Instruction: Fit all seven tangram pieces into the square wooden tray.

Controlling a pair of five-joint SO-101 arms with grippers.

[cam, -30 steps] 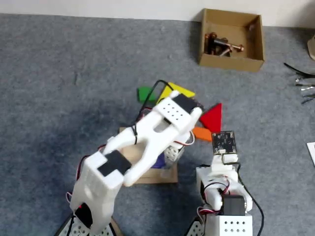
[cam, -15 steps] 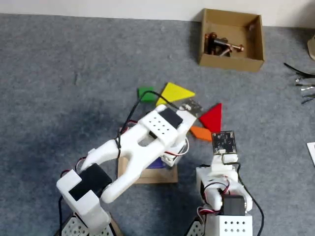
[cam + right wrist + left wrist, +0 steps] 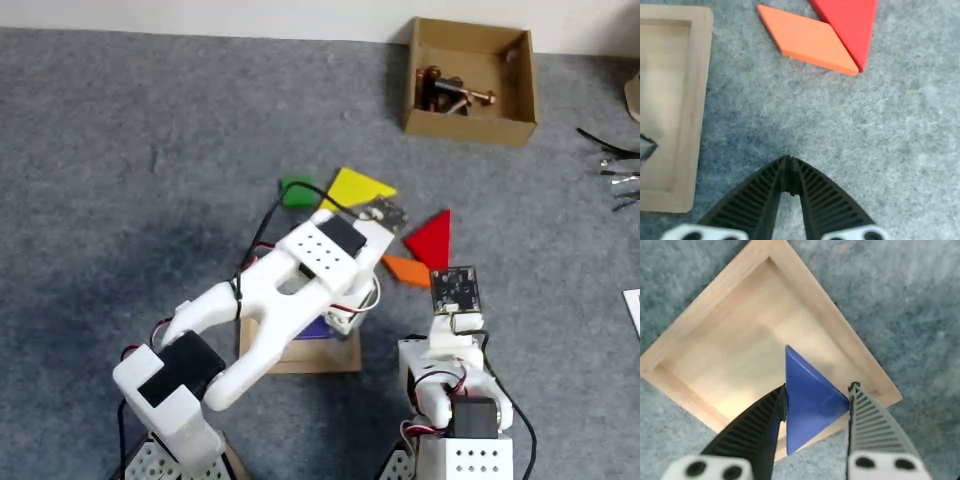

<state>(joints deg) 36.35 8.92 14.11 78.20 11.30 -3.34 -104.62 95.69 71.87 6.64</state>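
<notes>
1. Tangram pieces sit in two spots: a blue triangle (image 3: 807,385) is at the square wooden tray (image 3: 705,310), and four others lie on the grey counter (image 3: 120,130) beyond it.
2. The left claw (image 3: 818,390) grips the blue triangle, with one ribbed finger pressed against its long side and the other against the opposite corner.
3. In the left wrist view the blue triangle hangs over the inside of the tray near one edge, and one tip overlaps the rim. Whether it touches the tray floor cannot be told.
4. From above, the left arm (image 3: 290,290) stretches across the tray and hides most of it. A strip of the tray's rim and a sliver of blue show beneath the wrist.
5. Past the tray, a green piece (image 3: 295,190) and a yellow triangle (image 3: 358,187) lie just beside each other.
6. Farther toward the right arm's side are a red triangle (image 3: 432,238) and an orange parallelogram (image 3: 405,268). The right wrist view shows these two touching along an edge.
7. The right claw (image 3: 789,165) is narrow, its fingers closed together with nothing between them. It is over bare counter just beside the tray's outer rim, and the orange parallelogram is near it.
8. The right arm (image 3: 455,400) is folded back close to its base, beside the tray.
9. A cardboard box (image 3: 470,115) holding copper-coloured metal parts stands at the far side of the counter, well apart from the pieces.
</notes>
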